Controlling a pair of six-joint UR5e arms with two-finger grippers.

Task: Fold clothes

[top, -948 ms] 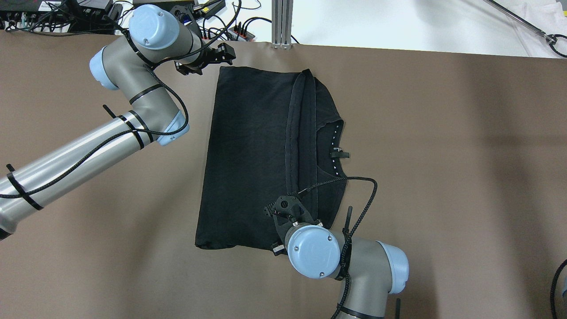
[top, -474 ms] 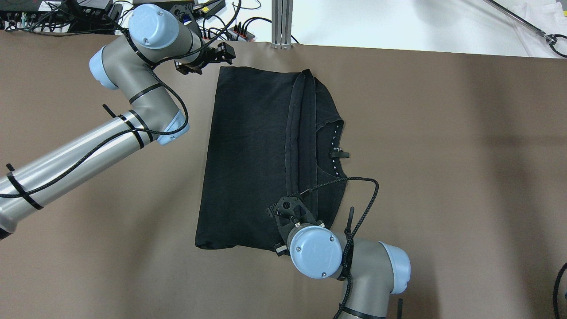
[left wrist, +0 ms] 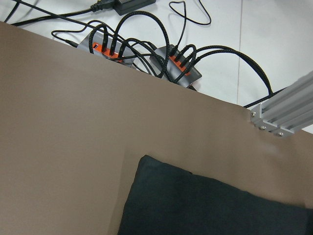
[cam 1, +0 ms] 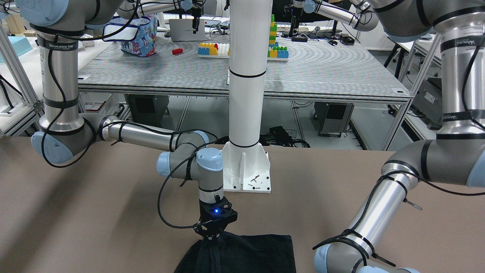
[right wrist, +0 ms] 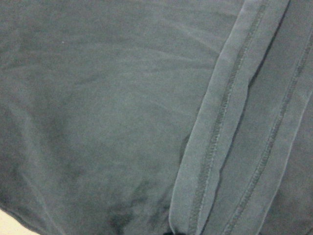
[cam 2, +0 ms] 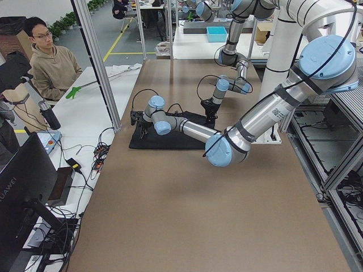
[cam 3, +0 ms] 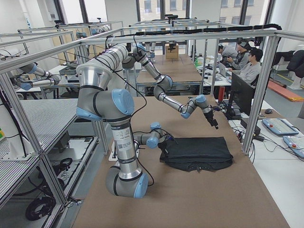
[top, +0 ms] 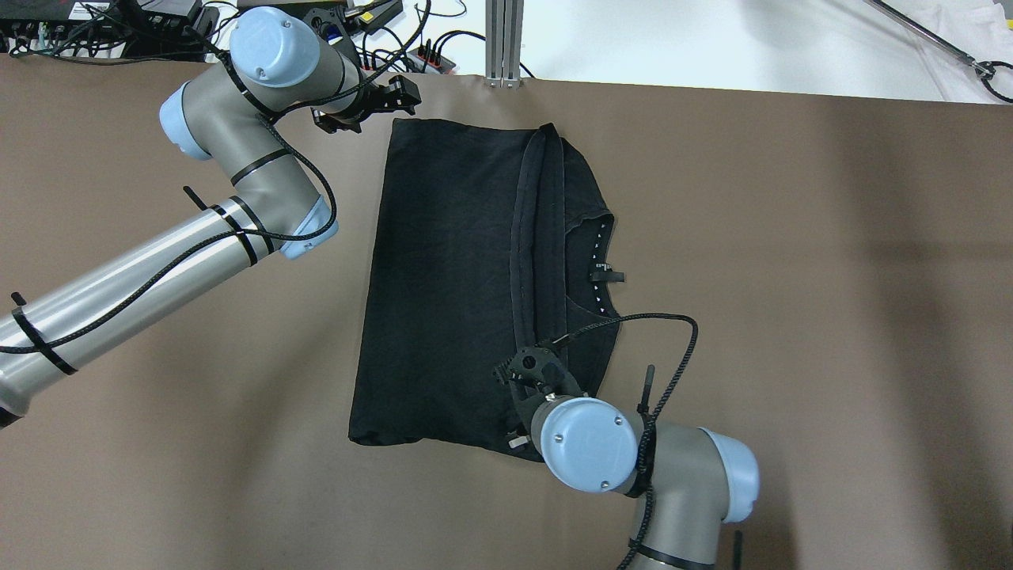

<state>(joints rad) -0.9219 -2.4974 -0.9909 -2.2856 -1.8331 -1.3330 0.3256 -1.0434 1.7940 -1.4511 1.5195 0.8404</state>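
The clothes (top: 451, 277) are one black garment lying folded flat on the brown table (top: 791, 277), with a hemmed edge (right wrist: 215, 147) running down its right part. My right gripper (top: 529, 366) sits on that hem near the garment's near end. In the front-facing view the right gripper (cam 1: 209, 236) is shut on a pinched ridge of the fabric (cam 1: 250, 254). My left gripper (top: 405, 92) hovers open just off the garment's far left corner (left wrist: 146, 164), holding nothing.
Power strips and cables (left wrist: 142, 49) lie just past the table's far edge, beside an aluminium post (top: 504, 39). The white pillar base (cam 1: 246, 167) stands behind the garment. A seated person (cam 2: 54, 62) is beyond the table. Bare brown table surrounds the garment.
My right wrist has shifted slightly to the right, with the gripper now shut on the hem. The left arm and the garment's outline look unchanged.
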